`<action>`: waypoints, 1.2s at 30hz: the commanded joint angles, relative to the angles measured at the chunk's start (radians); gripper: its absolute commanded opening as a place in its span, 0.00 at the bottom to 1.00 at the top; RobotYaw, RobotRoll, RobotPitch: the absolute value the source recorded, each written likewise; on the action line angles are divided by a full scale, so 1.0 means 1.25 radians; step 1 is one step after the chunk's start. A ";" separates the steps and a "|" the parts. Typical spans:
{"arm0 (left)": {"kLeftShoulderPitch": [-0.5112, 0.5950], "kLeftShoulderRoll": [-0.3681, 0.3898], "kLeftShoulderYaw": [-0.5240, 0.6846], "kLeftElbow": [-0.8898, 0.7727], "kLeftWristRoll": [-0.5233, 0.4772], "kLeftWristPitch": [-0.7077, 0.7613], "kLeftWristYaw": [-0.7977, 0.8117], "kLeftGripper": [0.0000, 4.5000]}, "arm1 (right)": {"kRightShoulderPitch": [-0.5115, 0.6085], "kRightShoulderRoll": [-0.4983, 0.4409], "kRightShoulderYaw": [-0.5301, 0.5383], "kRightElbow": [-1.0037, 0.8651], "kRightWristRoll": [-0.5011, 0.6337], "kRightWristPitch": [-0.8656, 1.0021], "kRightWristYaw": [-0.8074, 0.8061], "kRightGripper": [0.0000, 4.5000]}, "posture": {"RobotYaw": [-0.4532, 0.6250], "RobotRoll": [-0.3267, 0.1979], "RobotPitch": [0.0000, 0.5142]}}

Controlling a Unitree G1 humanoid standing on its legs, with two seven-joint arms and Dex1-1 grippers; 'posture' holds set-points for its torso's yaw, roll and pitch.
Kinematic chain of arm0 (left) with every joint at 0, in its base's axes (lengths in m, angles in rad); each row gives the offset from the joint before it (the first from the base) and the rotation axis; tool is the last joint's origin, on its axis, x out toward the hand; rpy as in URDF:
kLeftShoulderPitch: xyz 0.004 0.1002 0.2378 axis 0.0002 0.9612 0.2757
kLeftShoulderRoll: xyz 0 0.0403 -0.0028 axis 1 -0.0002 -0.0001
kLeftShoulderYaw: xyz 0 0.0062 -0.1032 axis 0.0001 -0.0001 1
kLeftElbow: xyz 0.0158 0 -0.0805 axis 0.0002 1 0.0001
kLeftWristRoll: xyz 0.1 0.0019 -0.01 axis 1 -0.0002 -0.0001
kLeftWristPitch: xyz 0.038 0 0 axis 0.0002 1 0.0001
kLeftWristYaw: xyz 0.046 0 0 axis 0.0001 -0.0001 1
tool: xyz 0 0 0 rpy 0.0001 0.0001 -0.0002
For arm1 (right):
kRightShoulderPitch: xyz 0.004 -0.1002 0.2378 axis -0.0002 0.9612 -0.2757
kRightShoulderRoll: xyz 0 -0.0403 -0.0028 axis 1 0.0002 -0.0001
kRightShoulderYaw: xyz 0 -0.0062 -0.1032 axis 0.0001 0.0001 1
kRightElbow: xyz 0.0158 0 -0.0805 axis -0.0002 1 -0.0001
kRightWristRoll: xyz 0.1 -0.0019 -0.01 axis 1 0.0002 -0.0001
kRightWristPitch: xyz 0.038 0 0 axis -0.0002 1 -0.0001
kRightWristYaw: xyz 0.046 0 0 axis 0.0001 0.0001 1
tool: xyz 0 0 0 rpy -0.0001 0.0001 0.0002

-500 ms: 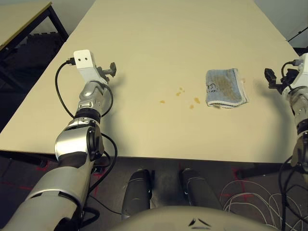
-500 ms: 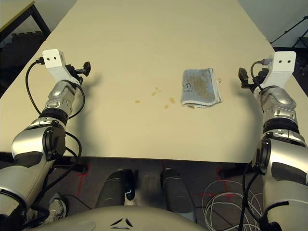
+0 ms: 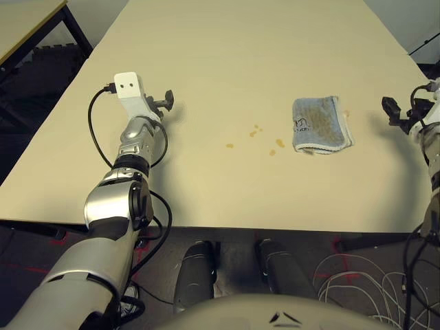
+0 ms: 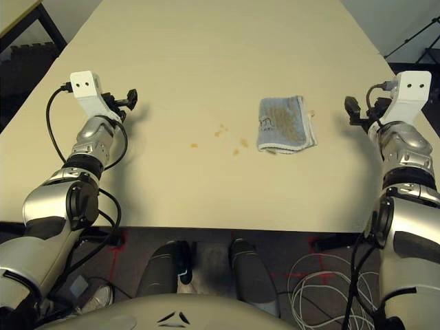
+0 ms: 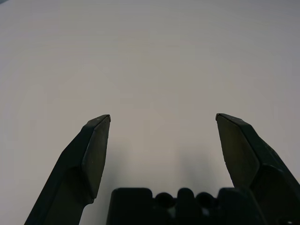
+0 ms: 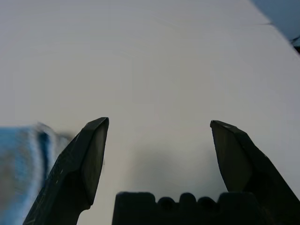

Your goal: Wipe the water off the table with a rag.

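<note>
So the right claw [image 4: 355,112] is sitting over the right side of the counter [image 4: 206,55] with its fingers spread wide and nothing between them. In the right wrist view the rag shows as a blue blur just off to one side of the fingers, so it's near but not lined up yet. The left claw [image 4: 128,100] is way over on the left, also spread wide and empty, hovering over bare counter, well apart from anything that matters.

The rag [image 4: 284,124] lies flat and folded a bit left of the right claw, white trim along its right and near edges. The water [image 4: 218,139] is a loose scatter of amber drops just left of the rag, the nearest drop close to the rag's near-left corner, the farthest one further left.

My take: the step here is the right arm going for the rag. I'd bring the claw in from the right, drop low so one finger gets under or onto the folded right edge, and pinch through all the layers so it doesn't unfold when dragged. Grab near the edge, not the middle, so most of the cloth trails flat. Then a single sweep leftward should cover every drop. Left arm looks best left parked.
</note>
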State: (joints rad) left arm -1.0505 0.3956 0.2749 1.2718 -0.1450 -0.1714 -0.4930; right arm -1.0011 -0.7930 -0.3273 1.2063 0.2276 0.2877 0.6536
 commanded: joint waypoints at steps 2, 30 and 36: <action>-0.069 0.041 -0.094 -0.025 0.041 0.063 -0.365 1.00 | -0.084 -0.065 0.135 0.033 -0.080 0.304 0.250 0.99 | 0.37 0.62 0.30; -0.071 0.153 -0.235 -0.188 0.065 0.226 -0.822 1.00 | -0.089 0.074 0.162 0.080 -0.116 0.431 0.354 0.99 | 0.50 0.62 0.38; -0.061 0.147 -0.235 -0.211 0.061 0.239 -0.819 1.00 | -0.094 0.132 0.153 0.075 -0.121 0.408 0.306 0.99 | 0.50 0.62 0.40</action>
State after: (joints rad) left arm -1.1422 0.5733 -0.0101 1.0273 -0.0640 0.1194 -1.5106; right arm -1.1323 -0.6636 -0.1346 1.2902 0.0700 0.7984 1.0743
